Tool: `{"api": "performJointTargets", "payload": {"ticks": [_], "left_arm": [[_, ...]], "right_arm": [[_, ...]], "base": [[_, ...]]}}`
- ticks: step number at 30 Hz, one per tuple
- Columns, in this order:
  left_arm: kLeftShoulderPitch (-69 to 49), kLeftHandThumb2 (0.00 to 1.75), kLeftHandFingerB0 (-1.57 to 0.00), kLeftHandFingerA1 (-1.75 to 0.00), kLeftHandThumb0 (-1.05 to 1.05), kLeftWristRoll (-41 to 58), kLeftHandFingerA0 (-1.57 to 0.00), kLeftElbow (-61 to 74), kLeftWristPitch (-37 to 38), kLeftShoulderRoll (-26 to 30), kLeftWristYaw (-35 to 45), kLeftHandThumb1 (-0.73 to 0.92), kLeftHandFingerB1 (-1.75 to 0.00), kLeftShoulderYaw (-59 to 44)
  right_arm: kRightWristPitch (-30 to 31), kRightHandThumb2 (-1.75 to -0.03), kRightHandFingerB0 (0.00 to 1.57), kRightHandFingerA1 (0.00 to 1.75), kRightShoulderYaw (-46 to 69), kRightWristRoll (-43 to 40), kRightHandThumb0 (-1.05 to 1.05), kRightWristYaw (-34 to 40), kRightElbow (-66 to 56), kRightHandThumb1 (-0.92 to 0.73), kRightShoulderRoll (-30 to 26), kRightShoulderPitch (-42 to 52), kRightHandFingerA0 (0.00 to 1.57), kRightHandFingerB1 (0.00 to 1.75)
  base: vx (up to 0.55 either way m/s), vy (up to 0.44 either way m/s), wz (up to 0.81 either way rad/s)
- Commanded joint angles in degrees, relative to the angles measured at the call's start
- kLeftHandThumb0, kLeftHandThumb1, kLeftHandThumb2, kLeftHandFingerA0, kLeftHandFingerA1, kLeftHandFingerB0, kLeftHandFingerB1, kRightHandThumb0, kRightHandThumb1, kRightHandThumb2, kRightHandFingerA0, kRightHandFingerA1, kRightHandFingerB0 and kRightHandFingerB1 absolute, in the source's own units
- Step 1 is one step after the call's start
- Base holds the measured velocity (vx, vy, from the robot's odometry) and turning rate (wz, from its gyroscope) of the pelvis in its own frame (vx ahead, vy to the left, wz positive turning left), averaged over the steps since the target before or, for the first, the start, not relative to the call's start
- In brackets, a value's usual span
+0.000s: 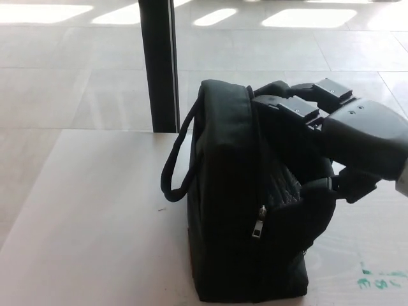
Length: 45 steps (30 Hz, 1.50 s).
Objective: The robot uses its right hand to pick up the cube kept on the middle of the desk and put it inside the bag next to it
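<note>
The black bag [223,210] stands upright on the white desk [95,217], its carry handle looping out to the left and its zipped top gaping on the right side. My right hand [344,134] reaches from the right over that opening, its open fingers in view across the bag's top. No blue cube shows anywhere; whatever lies inside the bag is hidden by the hand and the dark fabric. My left hand does not appear in the head view.
A black pillar [158,64] rises behind the desk's far edge, just left of the bag. Green scribbles [379,277] mark the desk at the lower right. Pale tiled floor lies beyond the desk.
</note>
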State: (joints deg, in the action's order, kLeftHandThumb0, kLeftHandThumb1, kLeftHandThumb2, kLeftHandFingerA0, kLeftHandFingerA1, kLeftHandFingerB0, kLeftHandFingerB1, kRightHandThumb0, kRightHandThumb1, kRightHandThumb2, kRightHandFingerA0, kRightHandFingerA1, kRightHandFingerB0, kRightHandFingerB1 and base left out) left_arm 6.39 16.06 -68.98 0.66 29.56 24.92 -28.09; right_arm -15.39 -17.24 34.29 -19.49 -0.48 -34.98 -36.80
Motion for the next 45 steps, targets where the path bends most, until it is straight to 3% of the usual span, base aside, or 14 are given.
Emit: {"api": "performJointTargets", "payload": {"ticks": [1,13,15,16,17,20,24,26,29,36,37,40,42,45], "left_arm": [[0.04,0.89,-0.32,-1.51,-1.05,0.63,-0.36,-0.63,-0.73,1.35,-0.16,0.54,-1.43,-0.42],[-0.56,0.9,-0.32,-1.49,-1.05,0.66,-0.35,-0.36,-0.24,1.09,-0.1,0.57,-1.41,-0.32],[-0.65,0.89,-0.29,-1.42,-1.05,0.46,-0.32,0.05,-0.28,1.07,0.16,0.6,-1.36,-0.02],[-0.34,0.89,-0.31,-1.45,-1.05,0.74,-0.33,-0.23,-0.65,1.03,-0.02,0.58,-1.4,-0.27],[-0.38,0.9,-0.31,-1.47,-1.05,0.53,-0.34,-0.38,-0.47,1.04,0.05,0.57,-1.41,-0.09],[-0.44,0.88,-0.31,-1.5,-1.05,0.42,-0.35,-0.53,-0.1,1.08,0.19,0.55,-1.43,-0.01],[-0.38,0.89,-0.32,-1.48,-1.05,0.26,-0.36,-0.54,-0.28,1.29,-0.36,0.55,-1.42,0.08],[-0.64,0.9,-0.34,-1.48,-1.05,0.5,-0.38,0.2,-0.47,1.12,-0.36,0.56,-1.42,-0.03],[-0.66,0.92,-0.34,-1.51,-1.05,0.46,-0.39,-0.1,-0.37,1.19,-0.5,0.52,-1.45,-0.07],[-0.75,0.93,-0.35,-1.53,-1.05,0.23,-0.42,-0.09,-0.03,1.33,-0.22,0.53,-1.47,0.15],[-0.61,0.91,-0.34,-1.52,-1.05,0.22,-0.41,-0.03,0.0,1.31,-0.32,0.55,-1.44,0.16],[-0.56,0.91,-0.35,-1.51,-1.05,0.44,-0.4,-0.1,0.24,1.26,-0.09,0.55,-1.45,-0.04],[-0.47,0.92,-0.35,-1.52,-1.05,0.74,-0.41,-0.1,0.01,1.23,-0.23,0.53,-1.47,-0.32],[-0.25,0.91,-0.36,-1.52,-1.05,0.65,-0.42,-0.29,-0.04,1.22,-0.61,0.53,-1.47,-0.29]], "right_arm": [[5.63,-0.9,0.0,0.16,0.33,4.31,-0.97,-5.85,-3.16,-0.55,-2.04,-0.7,0.0,0.0],[7.62,-0.88,0.04,0.17,3.99,2.28,-0.87,-7.87,-4.52,-0.5,-2.42,-0.3,0.0,0.14],[9.71,-0.89,0.01,0.25,7.74,-0.93,-0.81,-8.71,-5.21,-0.52,-2.96,0.47,0.0,0.12],[11.22,-0.84,0.05,0.07,9.37,-1.57,-0.9,-9.7,-6.04,-0.53,-3.14,0.64,0.0,0.18],[12.71,-0.6,0.07,0.03,13.78,-4.15,-0.66,-9.19,-7.74,-0.66,-3.51,2.47,0.0,0.29],[13.9,-0.84,0.09,0.2,19.3,-6.69,-0.72,-8.9,-9.1,-0.47,-3.62,4.91,0.0,0.24],[15.49,-0.82,0.04,0.28,28.04,-10.64,-0.61,-7.55,-9.94,-0.44,-3.11,9.85,0.0,0.33],[18.86,-0.59,0.13,0.29,35.8,-14.89,-0.52,-8.19,-10.06,-0.64,-2.09,15.31,0.0,0.26],[22.99,-0.71,0.11,0.26,43.58,-19.5,-0.51,-7.93,-8.19,-0.56,1.13,21.12,0.03,0.31],[19.25,-0.61,0.14,0.3,52.09,-17.36,-0.62,2.51,3.8,-0.63,6.88,33.52,0.03,0.27],[18.7,-0.86,0.07,0.29,52.34,-17.47,-0.65,2.87,4.67,-0.48,7.19,33.89,0.0,0.36],[15.52,-0.87,0.08,0.29,54.99,-18.87,-0.66,7.34,11.2,-0.5,11.01,38.22,0.0,0.36],[14.88,-0.63,0.14,0.33,55.14,-18.34,-0.65,9.28,13.55,-0.68,11.62,38.69,0.0,0.33],[13.62,-0.9,0.03,0.42,56.15,-18.63,-0.69,13.79,19.13,-0.51,15.35,41.77,0.0,0.52]], "base": [[0.0,0.0,0.0],[0.0,0.0,0.0],[0.0,0.0,0.0],[0.0,0.0,0.0],[0.0,0.0,0.0],[0.0,0.0,0.0],[0.0,0.0,0.0],[0.0,0.0,0.0],[0.0,0.0,0.0],[0.0,0.0,0.0],[0.0,0.0,0.0],[0.0,0.0,0.0],[0.0,0.0,0.0],[0.0,0.0,0.0]]}}
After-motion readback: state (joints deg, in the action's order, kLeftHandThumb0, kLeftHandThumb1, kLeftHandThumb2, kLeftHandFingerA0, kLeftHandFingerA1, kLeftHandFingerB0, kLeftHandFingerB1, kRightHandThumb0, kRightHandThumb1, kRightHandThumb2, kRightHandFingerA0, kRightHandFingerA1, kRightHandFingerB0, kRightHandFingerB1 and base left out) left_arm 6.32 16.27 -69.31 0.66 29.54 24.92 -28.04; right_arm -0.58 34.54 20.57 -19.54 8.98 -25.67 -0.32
